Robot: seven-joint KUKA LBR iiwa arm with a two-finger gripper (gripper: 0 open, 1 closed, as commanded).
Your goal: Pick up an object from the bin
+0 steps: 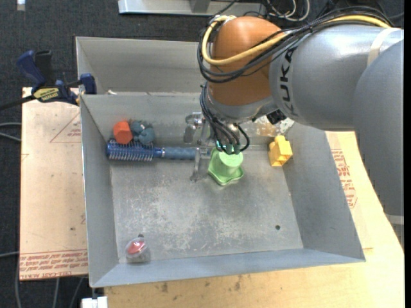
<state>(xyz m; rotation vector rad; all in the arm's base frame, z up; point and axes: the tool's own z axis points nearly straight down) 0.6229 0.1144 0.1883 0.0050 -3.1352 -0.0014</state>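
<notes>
Scuffed grey metal bin (192,236) holds a smooth green cup (227,167) beside the hand (205,167), grip unclear.

So the thing in play here is the little pale green plastic piece (226,167), kinda cup- or pot-shaped, with a brighter green bit showing at its top. It sits on the floor of the grey bin (192,223), around the middle and a bit toward the back wall, and looks more or less upright. Its upper part is hidden under the end effector (203,154), which is right up against its left side.
</notes>
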